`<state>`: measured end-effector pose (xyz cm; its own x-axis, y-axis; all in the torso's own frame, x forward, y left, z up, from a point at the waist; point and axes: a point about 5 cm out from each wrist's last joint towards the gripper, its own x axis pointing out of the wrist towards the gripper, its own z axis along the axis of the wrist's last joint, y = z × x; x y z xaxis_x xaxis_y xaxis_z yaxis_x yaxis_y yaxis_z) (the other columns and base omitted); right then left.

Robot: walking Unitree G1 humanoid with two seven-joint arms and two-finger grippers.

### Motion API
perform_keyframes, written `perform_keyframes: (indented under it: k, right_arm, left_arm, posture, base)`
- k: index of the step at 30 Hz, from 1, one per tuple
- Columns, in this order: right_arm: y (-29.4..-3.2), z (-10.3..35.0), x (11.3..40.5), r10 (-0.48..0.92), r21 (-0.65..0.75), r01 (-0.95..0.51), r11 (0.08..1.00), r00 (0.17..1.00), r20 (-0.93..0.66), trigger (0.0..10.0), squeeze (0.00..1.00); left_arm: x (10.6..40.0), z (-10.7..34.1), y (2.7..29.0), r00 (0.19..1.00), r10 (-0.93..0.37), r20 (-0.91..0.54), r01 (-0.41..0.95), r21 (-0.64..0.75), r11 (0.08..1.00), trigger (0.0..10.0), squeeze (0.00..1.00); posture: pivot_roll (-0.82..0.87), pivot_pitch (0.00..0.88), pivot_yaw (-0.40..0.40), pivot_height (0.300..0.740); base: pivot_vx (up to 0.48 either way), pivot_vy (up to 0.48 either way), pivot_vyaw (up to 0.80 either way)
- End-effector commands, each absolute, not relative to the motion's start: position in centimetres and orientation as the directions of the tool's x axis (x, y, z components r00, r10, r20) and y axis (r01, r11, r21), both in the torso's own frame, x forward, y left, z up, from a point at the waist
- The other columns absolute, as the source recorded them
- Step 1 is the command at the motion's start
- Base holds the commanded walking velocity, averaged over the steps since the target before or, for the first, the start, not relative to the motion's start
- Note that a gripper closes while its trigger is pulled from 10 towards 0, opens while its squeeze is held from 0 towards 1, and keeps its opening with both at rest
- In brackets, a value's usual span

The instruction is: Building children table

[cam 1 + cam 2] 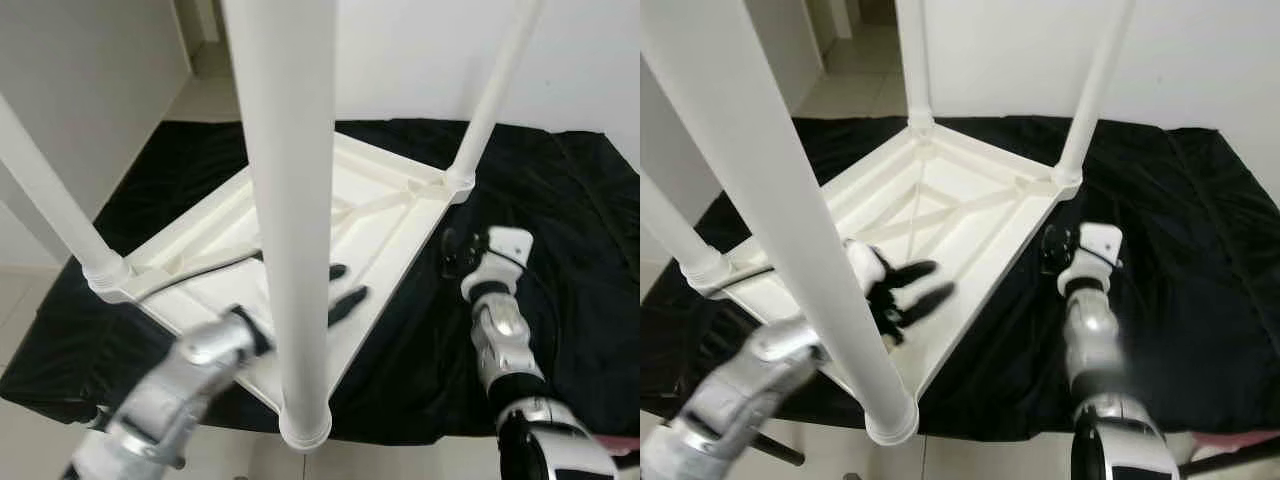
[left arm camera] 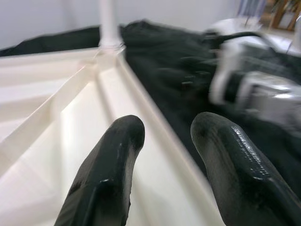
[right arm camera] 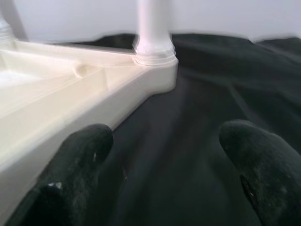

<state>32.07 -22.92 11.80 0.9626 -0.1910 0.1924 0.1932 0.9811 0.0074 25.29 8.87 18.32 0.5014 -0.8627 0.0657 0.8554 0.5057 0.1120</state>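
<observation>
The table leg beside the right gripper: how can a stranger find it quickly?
Find the black cloth, then the white table lying upside down on it. Its four legs point up; this leg stands in the corner nearest the right gripper, which hovers over the cloth just outside the table's edge.

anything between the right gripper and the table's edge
Nothing visible. The right gripper hangs open over bare black cloth beside the upturned white table, with only cloth between its fingers and the table's rim and corner leg.
</observation>
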Motion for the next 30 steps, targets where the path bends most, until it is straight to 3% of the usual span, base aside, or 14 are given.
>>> perform_keyframes:
  k: [1,8,9,15,23,25,30]
  right_arm:
    - [-22.5,12.6,31.1,-0.175,0.017,0.176,0.984,0.956,0.235,10.0,0.00]
    - [-21.6,12.4,29.5,-0.151,0.028,0.149,0.988,0.961,0.233,10.0,0.00]
    - [-20.9,12.1,28.9,-0.123,0.025,0.121,0.992,0.967,0.223,10.0,0.00]
    - [-19.5,11.6,27.4,-0.053,0.014,0.051,0.999,0.980,0.193,10.0,0.00]
    - [-19.7,12.5,27.3,-0.028,-0.007,0.030,1.000,0.982,0.186,10.0,0.00]
    - [-19.7,12.9,27.3,-0.012,-0.017,0.015,1.000,0.983,0.182,10.0,0.00]
    - [-19.5,13.2,27.1,0.006,-0.029,-0.001,1.000,0.985,0.175,10.0,0.00]
  left_arm:
    - [25.1,18.0,10.0,0.452,-0.891,0.042,0.882,0.128,0.453,10.0,0.00]
    - [24.6,17.2,10.8,0.399,-0.917,-0.018,0.912,0.115,0.394,10.0,0.00]
    - [24.2,16.8,11.3,0.365,-0.930,-0.050,0.928,0.104,0.358,10.0,1.00]
    - [23.3,15.5,13.0,0.277,-0.944,-0.178,0.958,0.120,0.259,10.0,1.00]
    - [23.1,14.6,14.3,0.247,-0.933,-0.261,0.966,0.141,0.217,10.0,1.00]
    - [23.1,14.0,15.1,0.239,-0.921,-0.308,0.969,0.144,0.203,10.0,0.00]
    - [22.8,13.5,16.1,0.213,-0.914,-0.346,0.976,0.118,0.183,10.0,0.00]
  posture:
    - [-0.05,0.095,0.072,0.740]
    - [-0.05,0.084,0.074,0.740]
    - [-0.05,0.078,0.069,0.740]
    - [-0.05,0.054,0.059,0.740]
    - [-0.05,0.036,0.050,0.740]
    - [-0.05,0.030,0.047,0.740]
    - [-0.06,0.030,0.049,0.740]
  base:
    - [0.000,0.000,0.00]
    - [0.000,0.000,0.00]
    - [0.000,0.000,0.00]
    - [0.000,0.000,0.00]
    - [0.000,0.000,0.00]
    - [0.000,0.000,0.00]
    - [0.000,0.000,0.00]
